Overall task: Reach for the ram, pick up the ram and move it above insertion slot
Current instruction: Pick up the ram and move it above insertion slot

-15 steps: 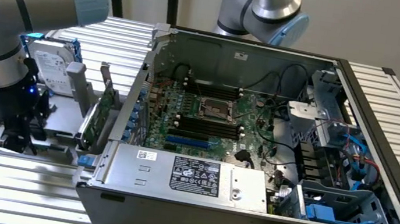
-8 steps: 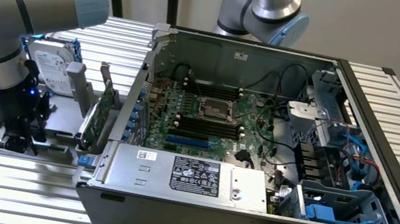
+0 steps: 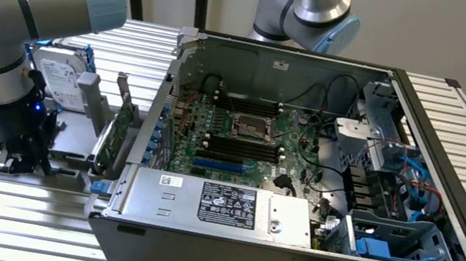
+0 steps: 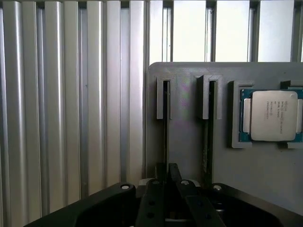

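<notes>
The ram [image 4: 166, 124] stands on edge in a slot of a grey holder [image 4: 185, 142], showing as a thin dark strip in the wrist view. My gripper [image 4: 168, 169] is down over the near end of that strip, its two black fingers drawn together on it. In the exterior view the gripper [image 3: 18, 160] sits low over the holder [image 3: 72, 142], to the left of the open computer case, and hides the ram there. The insertion slot [image 3: 240, 146] is one of several long black parallel sockets on the motherboard inside the case, well off to the exterior view's right of the gripper.
A second thin stick [image 4: 207, 142] stands in the neighbouring holder slot, and a silver processor [image 4: 273, 116] lies in a recess beside it. A green expansion card [image 3: 123, 132] stands between the gripper and the case wall [image 3: 158, 113], and a grey hard drive stands behind the gripper. A second arm [image 3: 310, 8] rises behind the case.
</notes>
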Controlling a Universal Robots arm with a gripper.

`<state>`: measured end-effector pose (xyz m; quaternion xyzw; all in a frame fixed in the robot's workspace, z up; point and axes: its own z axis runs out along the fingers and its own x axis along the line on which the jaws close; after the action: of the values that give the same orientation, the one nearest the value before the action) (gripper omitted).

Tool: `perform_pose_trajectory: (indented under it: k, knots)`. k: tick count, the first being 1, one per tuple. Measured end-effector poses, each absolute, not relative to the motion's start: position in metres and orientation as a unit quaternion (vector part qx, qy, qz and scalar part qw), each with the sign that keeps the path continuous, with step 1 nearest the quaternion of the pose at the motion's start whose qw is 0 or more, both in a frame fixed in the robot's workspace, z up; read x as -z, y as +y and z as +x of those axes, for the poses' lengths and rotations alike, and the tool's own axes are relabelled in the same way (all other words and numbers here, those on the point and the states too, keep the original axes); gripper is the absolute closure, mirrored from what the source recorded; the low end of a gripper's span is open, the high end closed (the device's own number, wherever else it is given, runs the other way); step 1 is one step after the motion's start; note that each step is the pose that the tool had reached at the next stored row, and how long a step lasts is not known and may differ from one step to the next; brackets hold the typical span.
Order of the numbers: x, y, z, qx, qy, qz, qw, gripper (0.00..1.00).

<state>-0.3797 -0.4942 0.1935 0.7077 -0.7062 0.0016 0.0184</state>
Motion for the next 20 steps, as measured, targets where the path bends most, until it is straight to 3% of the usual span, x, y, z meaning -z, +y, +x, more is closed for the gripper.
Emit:
perform_pose_trajectory:
  k: [20]
  knots:
    - [-0.217, -0.494, -0.38, 0.008, -0.708, 0.706, 0.011, 0.86]
